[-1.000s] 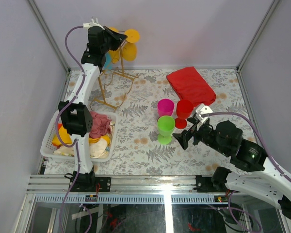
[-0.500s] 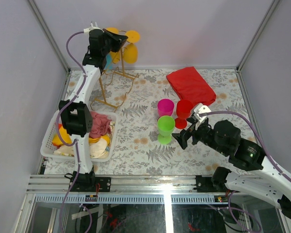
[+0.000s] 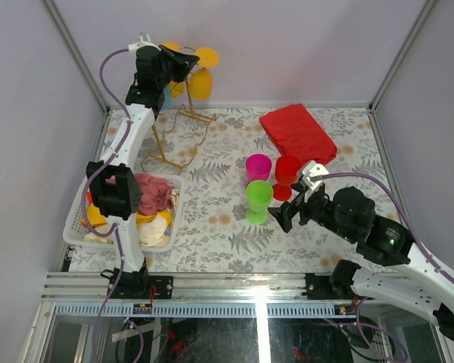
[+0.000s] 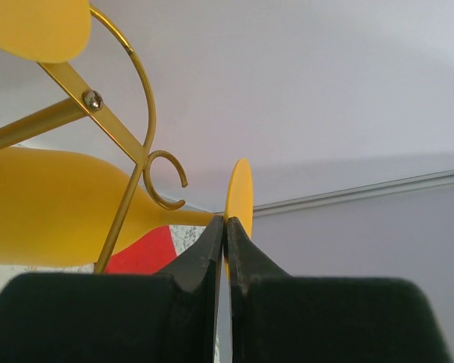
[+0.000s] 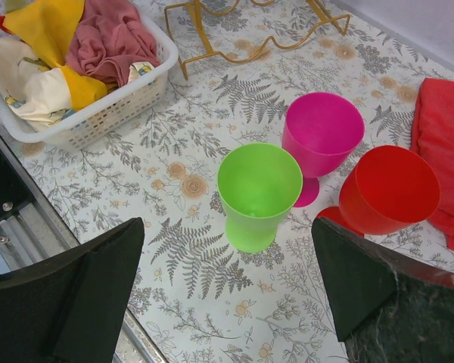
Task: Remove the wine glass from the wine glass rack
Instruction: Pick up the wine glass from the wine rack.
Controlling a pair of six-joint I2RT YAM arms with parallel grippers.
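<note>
The left end effector (image 4: 225,233) is pinched nearly closed on the thin edge of the foot disc (image 4: 240,198) of the yellow wine glass (image 4: 60,204). The glass hangs upside down on the wine glass rack (image 4: 119,113), just beside a curled hook (image 4: 166,178). It is a narrow hold on smooth, hard plastic. I judge the disc could slip or twist free, or the stem could snag the scroll and drag the light gold wire frame. The right end effector (image 3: 291,214) hovers wide open and empty, well apart from the rack, above a glossy green cup (image 5: 259,193) on the counter (image 3: 212,227).
</note>
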